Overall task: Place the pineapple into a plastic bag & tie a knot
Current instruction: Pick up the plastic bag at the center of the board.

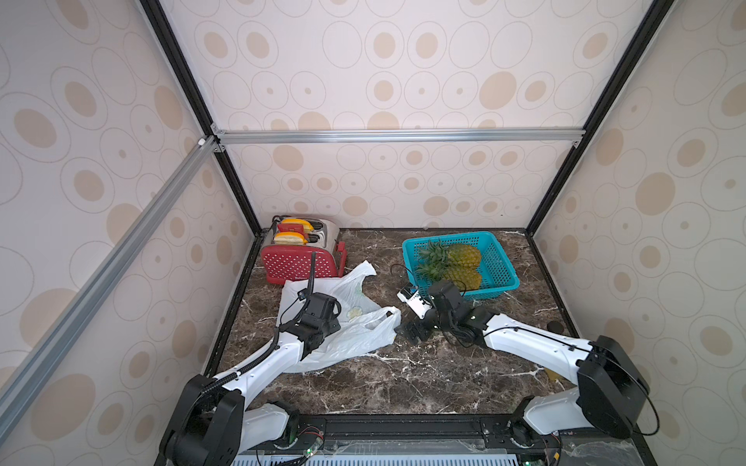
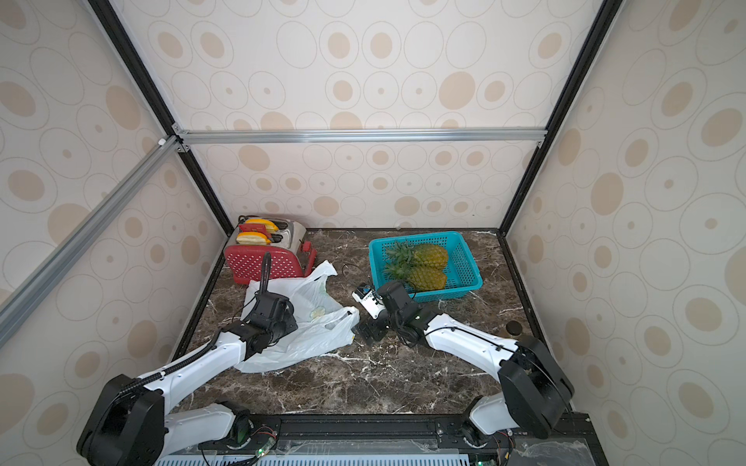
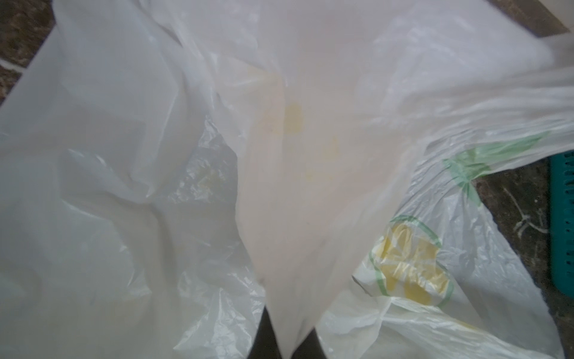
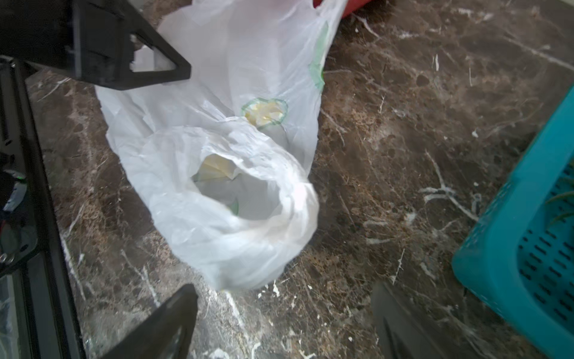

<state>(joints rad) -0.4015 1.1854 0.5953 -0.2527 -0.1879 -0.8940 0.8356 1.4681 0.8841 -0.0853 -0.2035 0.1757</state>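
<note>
- Whitish film of the plastic bag (image 1: 355, 322) pinched between the pressed-together jaws of the left gripper (image 3: 287, 348); bag crumpled on the marble top (image 1: 403, 383), seemingly empty.
- Looks like the bag-opening step; nothing bagged or tied yet.
- Right gripper (image 1: 415, 333) beside a handle loop (image 4: 295, 192), jaws spread, holding nothing.
- Next probably calls for gripping that loop to widen the mouth.
- Teal mesh basket (image 1: 500, 262): two pineapples (image 1: 464, 258) inside, side by side.
</note>
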